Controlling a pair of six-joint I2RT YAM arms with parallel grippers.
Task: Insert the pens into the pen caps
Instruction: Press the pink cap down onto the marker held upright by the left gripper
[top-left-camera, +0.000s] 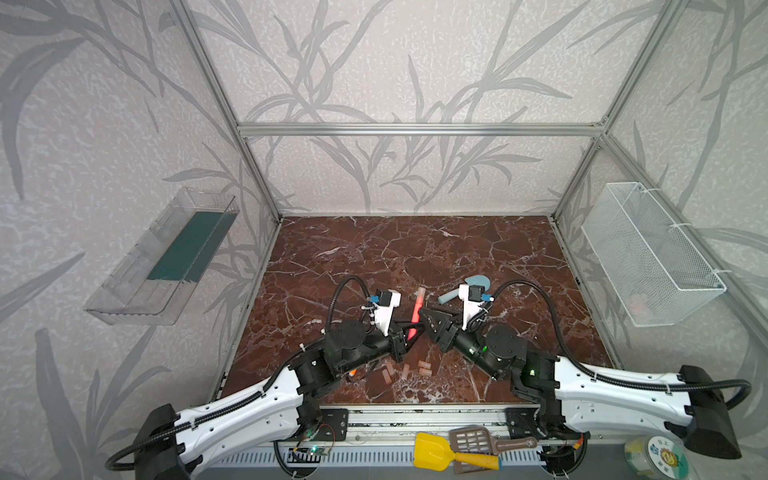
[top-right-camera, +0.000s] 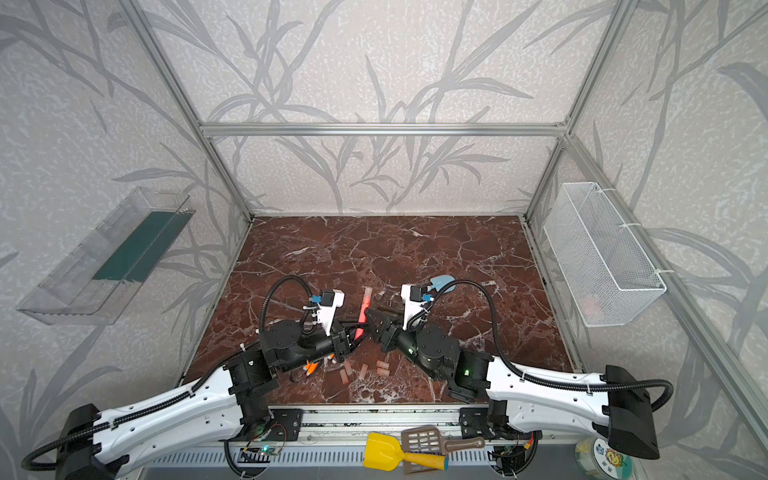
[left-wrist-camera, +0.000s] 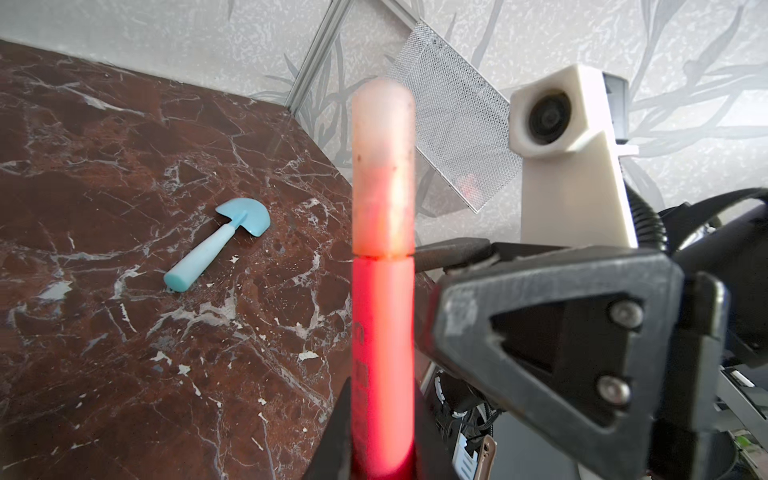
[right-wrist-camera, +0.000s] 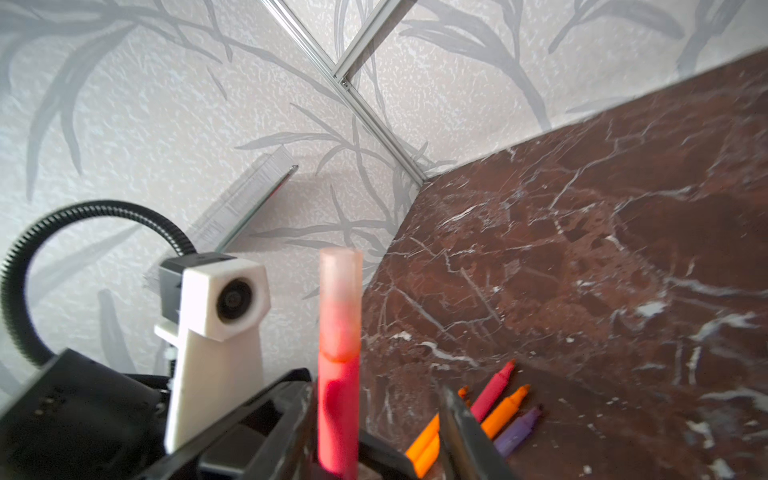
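Observation:
A red-pink pen (left-wrist-camera: 382, 353) stands upright above the table, and my left gripper (left-wrist-camera: 382, 457) is shut on its lower barrel. A pale pinkish pen cap (left-wrist-camera: 384, 174) sits on the pen's upper end, down to the seam. My right gripper (right-wrist-camera: 378, 415) is open, with the capped pen (right-wrist-camera: 338, 415) between its jaws, close to one finger and clear of the other. In both top views the two grippers meet at this pen (top-left-camera: 417, 309) (top-right-camera: 363, 311). Loose orange, red-pink and purple pens (right-wrist-camera: 492, 390) lie on the table. Several loose caps (top-left-camera: 405, 370) lie near the front.
A light-blue toy shovel (left-wrist-camera: 220, 245) lies on the marble table behind my right arm. A white mesh basket (top-left-camera: 648, 253) hangs on the right wall, a clear tray (top-left-camera: 162, 257) on the left wall. A yellow shovel (top-left-camera: 436, 453) and brown scoop (top-left-camera: 478, 440) rest on the front rail.

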